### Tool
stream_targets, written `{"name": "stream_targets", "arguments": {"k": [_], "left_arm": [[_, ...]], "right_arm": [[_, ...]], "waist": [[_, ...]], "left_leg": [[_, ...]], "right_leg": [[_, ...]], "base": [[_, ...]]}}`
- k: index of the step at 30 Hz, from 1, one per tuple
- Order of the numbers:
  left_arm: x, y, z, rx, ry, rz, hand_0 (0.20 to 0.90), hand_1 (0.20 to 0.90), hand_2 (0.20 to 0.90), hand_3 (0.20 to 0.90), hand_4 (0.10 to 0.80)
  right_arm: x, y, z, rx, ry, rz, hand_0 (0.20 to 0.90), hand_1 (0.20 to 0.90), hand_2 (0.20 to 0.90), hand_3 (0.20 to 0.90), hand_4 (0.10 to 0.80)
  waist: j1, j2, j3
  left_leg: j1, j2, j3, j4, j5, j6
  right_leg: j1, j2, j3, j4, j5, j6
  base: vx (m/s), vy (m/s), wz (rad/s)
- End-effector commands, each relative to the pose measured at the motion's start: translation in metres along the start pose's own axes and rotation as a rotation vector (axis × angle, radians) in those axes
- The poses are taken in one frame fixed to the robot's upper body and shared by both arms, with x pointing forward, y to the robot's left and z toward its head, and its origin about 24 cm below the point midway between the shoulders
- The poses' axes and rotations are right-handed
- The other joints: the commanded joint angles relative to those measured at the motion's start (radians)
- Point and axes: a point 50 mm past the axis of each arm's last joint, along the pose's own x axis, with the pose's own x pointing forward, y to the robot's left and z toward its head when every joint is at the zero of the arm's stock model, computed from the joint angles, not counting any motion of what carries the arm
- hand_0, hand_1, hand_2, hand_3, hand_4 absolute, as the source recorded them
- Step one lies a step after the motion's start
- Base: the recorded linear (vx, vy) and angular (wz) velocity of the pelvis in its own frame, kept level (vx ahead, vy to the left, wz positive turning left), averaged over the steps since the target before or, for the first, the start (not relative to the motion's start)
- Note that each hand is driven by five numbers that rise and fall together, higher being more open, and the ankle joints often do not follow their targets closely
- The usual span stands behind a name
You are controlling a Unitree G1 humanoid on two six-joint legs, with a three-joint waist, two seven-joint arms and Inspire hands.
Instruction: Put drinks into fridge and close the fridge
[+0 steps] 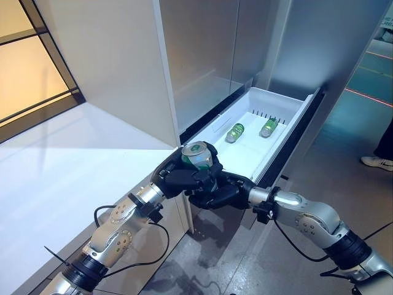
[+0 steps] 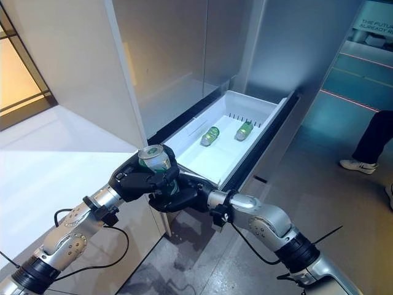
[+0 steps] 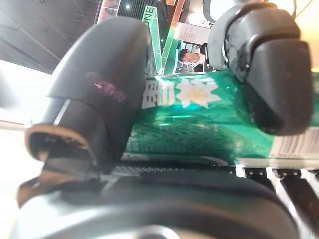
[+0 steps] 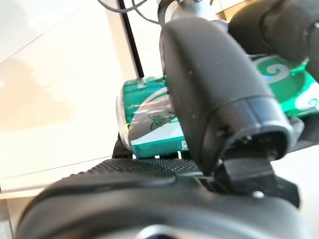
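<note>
A green can [image 1: 198,153] stands upright between both hands at the near corner of the open white fridge drawer [image 1: 298,112]. My left hand [image 1: 178,178] is curled round its side; the left wrist view shows the can [image 3: 199,114] gripped between thumb and fingers. My right hand [image 1: 216,195] wraps it from below and from the right; the right wrist view shows its thumb [image 4: 214,84] lying across the can [image 4: 149,114]. Small green bottles [image 1: 234,132] lie on their sides at the drawer's far end.
The drawer juts out from the tall grey fridge [image 1: 202,55]. A white counter [image 1: 61,166] runs along my left. A person's leg and white shoe [image 2: 356,166] stand on the floor at the far right.
</note>
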Motion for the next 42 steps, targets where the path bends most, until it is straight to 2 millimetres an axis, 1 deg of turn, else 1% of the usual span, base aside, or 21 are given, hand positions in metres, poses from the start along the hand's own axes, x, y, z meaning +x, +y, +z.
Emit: {"name": "stream_targets", "arguments": {"k": [1,9,15,20,21,22,24,27,33,36,41,42], "left_arm": [[0.051,-0.059,0.068,-0.045,-0.438,-0.341,0.3,0.3,0.3,0.2,0.1],[0.05,-0.054,0.066,-0.019,-0.429,-0.303,0.3,0.3,0.3,0.2,0.1],[0.05,-0.049,0.064,0.001,-0.405,-0.281,0.3,0.3,0.3,0.2,0.1],[0.05,-0.047,0.065,0.048,-0.393,-0.271,0.3,0.3,0.3,0.2,0.1],[0.05,-0.046,0.065,0.074,-0.39,-0.26,0.396,0.396,0.396,0.313,0.213],[0.051,-0.045,0.065,0.091,-0.388,-0.253,0.9,0.9,0.9,0.9,0.8],[0.051,-0.044,0.066,0.121,-0.394,-0.239,0.9,0.9,0.9,0.9,0.8],[0.049,-0.042,0.072,0.18,-0.436,-0.209,0.9,0.9,0.9,0.9,0.8],[0.042,-0.043,0.095,0.328,-0.596,-0.148,0.9,0.9,0.9,0.9,0.8],[0.037,-0.048,0.11,0.395,-0.691,-0.133,0.9,0.9,0.9,0.9,0.8],[0.032,-0.053,0.126,0.402,-0.8,-0.136,0.9,0.9,0.9,0.9,0.8],[0.031,-0.055,0.13,0.41,-0.845,-0.133,0.9,0.9,0.9,0.9,0.8]], "right_arm": [[0.029,0.054,0.048,0.064,-0.241,0.285,0.3,0.3,0.3,0.2,0.1],[0.024,0.044,0.055,-0.05,-0.25,0.224,0.3,0.3,0.3,0.2,0.1],[0.018,0.032,0.063,-0.153,-0.258,0.143,0.3,0.3,0.3,0.2,0.1],[0.015,0.027,0.073,-0.206,-0.281,0.096,0.3,0.3,0.3,0.2,0.1],[0.015,0.025,0.075,-0.207,-0.29,0.083,0.3,0.3,0.3,0.2,0.1],[0.015,0.024,0.077,-0.213,-0.302,0.071,0.3,0.3,0.3,0.2,0.1],[0.014,0.023,0.081,-0.213,-0.321,0.05,0.3,0.3,0.3,0.2,0.1],[0.012,0.017,0.089,-0.219,-0.355,-0.015,0.3,0.3,0.3,0.2,0.1],[0.006,0.001,0.104,-0.224,-0.418,-0.163,0.3,0.3,0.3,0.2,0.1],[0.0,-0.008,0.116,-0.233,-0.459,-0.252,0.3,0.3,0.3,0.2,0.1],[-0.008,-0.02,0.131,-0.23,-0.519,-0.359,0.3,0.3,0.3,0.2,0.1],[-0.012,-0.024,0.137,-0.236,-0.549,-0.403,0.3,0.3,0.3,0.2,0.1]], "waist": [[0.013,-0.02,-0.071],[0.009,-0.022,-0.068],[0.007,-0.022,-0.068],[0.005,-0.022,-0.066],[0.005,-0.022,-0.065],[0.005,-0.022,-0.065],[0.005,-0.021,-0.065],[0.006,-0.021,-0.067],[0.014,-0.026,-0.068],[0.021,-0.029,-0.069],[0.029,-0.033,-0.069],[0.032,-0.034,-0.069]], "left_leg": [[-0.015,-0.057,-0.054,0.03,-0.068,0.014],[-0.017,-0.054,-0.049,0.031,-0.068,0.011],[-0.018,-0.053,-0.045,0.037,-0.07,0.011],[-0.017,-0.052,-0.043,0.04,-0.072,0.011],[-0.016,-0.052,-0.043,0.041,-0.074,0.011],[-0.016,-0.053,-0.043,0.041,-0.074,0.011],[-0.015,-0.053,-0.044,0.042,-0.075,0.011],[-0.013,-0.052,-0.044,0.04,-0.074,0.011],[-0.014,-0.053,-0.055,0.038,-0.075,0.011],[-0.016,-0.054,-0.065,0.035,-0.075,0.011],[-0.014,-0.054,-0.078,0.03,-0.074,0.01],[-0.014,-0.054,-0.081,0.029,-0.074,0.01]], "right_leg": [[-0.025,0.014,-0.027,0.091,-0.096,0.033],[-0.025,0.017,-0.023,0.087,-0.095,0.033],[-0.025,0.017,-0.024,0.091,-0.097,0.031],[-0.026,0.017,-0.025,0.095,-0.098,0.03],[-0.025,0.018,-0.025,0.096,-0.099,0.03],[-0.025,0.018,-0.024,0.096,-0.099,0.029],[-0.024,0.018,-0.025,0.096,-0.1,0.029],[-0.022,0.018,-0.027,0.096,-0.1,0.029],[-0.02,0.018,-0.031,0.095,-0.102,0.027],[-0.02,0.018,-0.035,0.096,-0.105,0.025],[-0.017,0.018,-0.04,0.097,-0.108,0.023],[-0.016,0.018,-0.043,0.097,-0.108,0.022]], "base": [[0.0,0.0,0.0],[0.0,0.0,0.0],[0.0,0.0,0.0],[0.0,0.0,0.0],[0.0,0.0,0.0],[0.0,0.0,0.0],[0.0,0.0,0.0],[0.0,0.0,0.0],[0.0,0.0,0.0],[0.0,0.0,0.0],[0.0,-0.004,0.04],[0.005,-0.005,0.04]]}}
